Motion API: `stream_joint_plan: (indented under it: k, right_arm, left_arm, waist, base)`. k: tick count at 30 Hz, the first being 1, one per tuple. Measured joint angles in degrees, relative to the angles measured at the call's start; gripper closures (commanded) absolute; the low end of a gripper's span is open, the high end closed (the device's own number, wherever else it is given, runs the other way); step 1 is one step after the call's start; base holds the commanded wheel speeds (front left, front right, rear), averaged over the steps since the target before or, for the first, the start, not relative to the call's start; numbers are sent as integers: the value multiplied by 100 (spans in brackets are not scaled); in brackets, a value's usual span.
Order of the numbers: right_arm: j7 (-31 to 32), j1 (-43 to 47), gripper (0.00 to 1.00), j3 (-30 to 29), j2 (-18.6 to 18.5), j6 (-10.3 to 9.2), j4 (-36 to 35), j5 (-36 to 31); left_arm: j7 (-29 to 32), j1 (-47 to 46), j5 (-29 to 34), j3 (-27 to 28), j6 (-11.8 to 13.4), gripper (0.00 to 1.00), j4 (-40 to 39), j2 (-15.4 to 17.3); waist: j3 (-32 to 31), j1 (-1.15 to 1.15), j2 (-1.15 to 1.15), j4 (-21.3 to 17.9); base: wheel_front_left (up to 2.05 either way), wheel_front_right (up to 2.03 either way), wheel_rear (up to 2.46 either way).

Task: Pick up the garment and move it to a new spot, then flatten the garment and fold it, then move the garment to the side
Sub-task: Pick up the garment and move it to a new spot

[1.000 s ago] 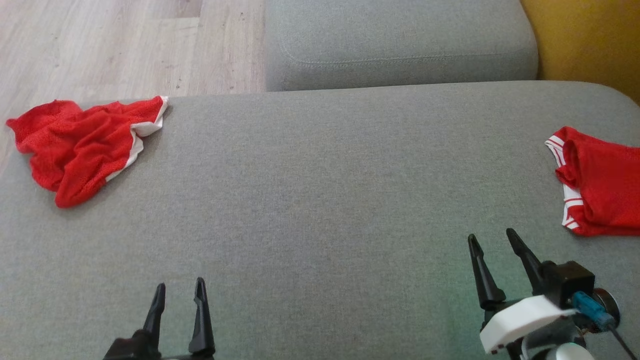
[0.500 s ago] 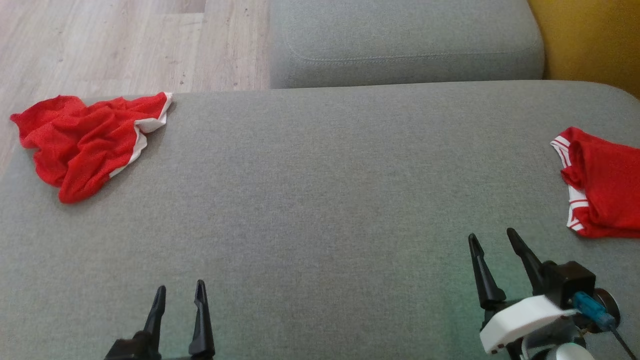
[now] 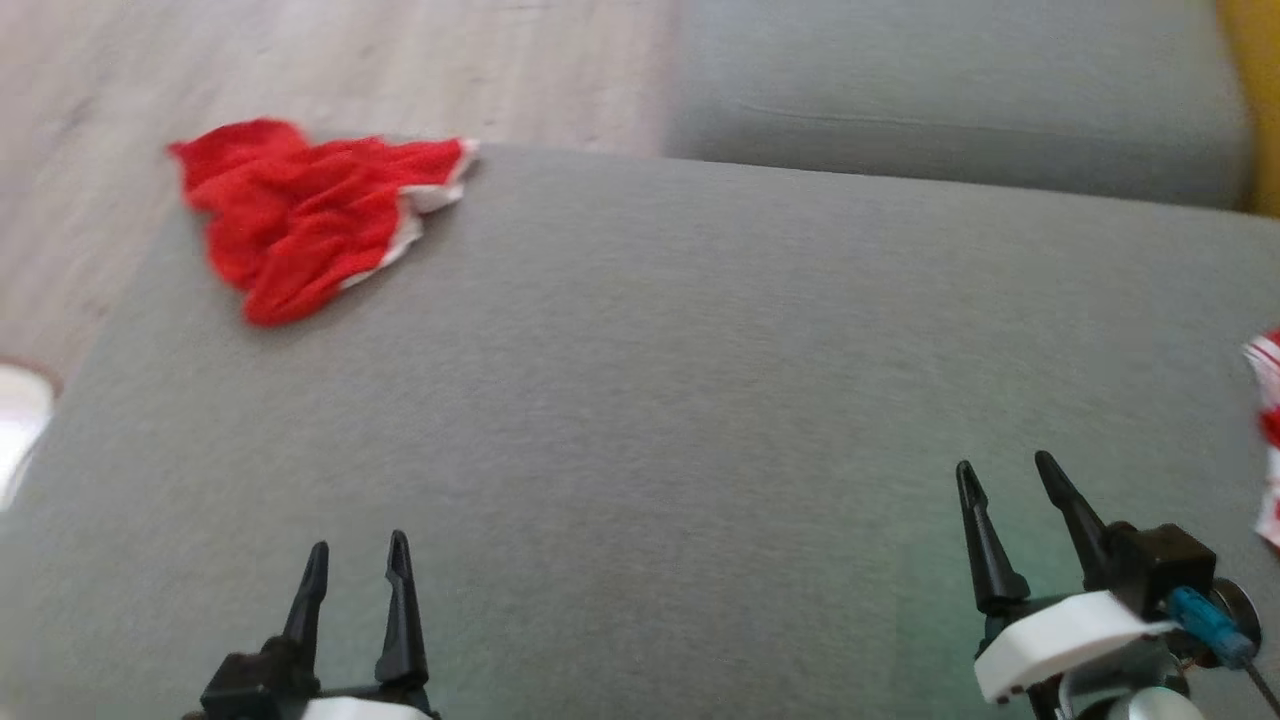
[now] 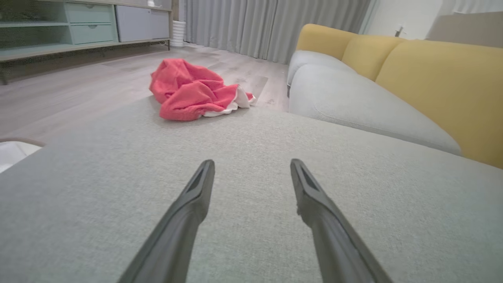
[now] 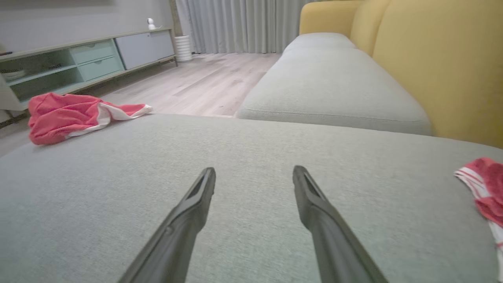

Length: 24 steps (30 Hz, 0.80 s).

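Near edge: left gripper [image 3: 358, 545] and right gripper [image 3: 1005, 463], jaws released and empty, over the grey sofa cushion [image 3: 650, 380]. Right edge: second red garment [image 3: 1268, 420]. Far left corner: crumpled red garment [image 3: 310, 215].

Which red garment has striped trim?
The right garment, at the cushion's edge: white band, red stripes. The left garment, crumpled, has plain white trim.

Red garments: two. Crumpled garment [image 3: 310, 215] at 10 o'clock, striped-edge garment [image 3: 1268, 440] at 3 o'clock.
Grippers: two. Left gripper [image 3: 358, 543] at 7 o'clock, right gripper [image 3: 1004, 462] at 5 o'clock.
Grey seat cushions: two. Near cushion [image 3: 700, 400], far cushion [image 3: 950, 110] at 1 o'clock.
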Motion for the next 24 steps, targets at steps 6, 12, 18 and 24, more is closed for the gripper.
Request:
stream_joint_plan:
  k: [6, 12, 18, 24]
  right_arm:
    - [-12, -2, 0, 36, 2, 0, -21, 1]
    - [-11, -10, 0, 168, 3, 0, -16, 2]
    - [22, -272, 0, 424, 3, 0, 19, -18]
    - [21, -364, 0, 503, 3, 0, 83, -43]
  left_arm:
    - [7, 0, 7, 34, 8, 0, -103, 67]
    - [8, 36, 5, 162, 96, 0, -194, 126]
    - [7, 359, 5, 352, 185, 0, -357, 122]
    - [-1, 359, 8, 399, 197, 0, -461, 84]
  waist:
    - [24, 0, 0, 826]
    - [31, 0, 0, 1627]
    - [154, 0, 0, 1963]
    - [205, 0, 0, 1976]
  base:
    - [0, 0, 0]
    - [0, 0, 0]
    - [0, 0, 0]
    - [0, 0, 0]
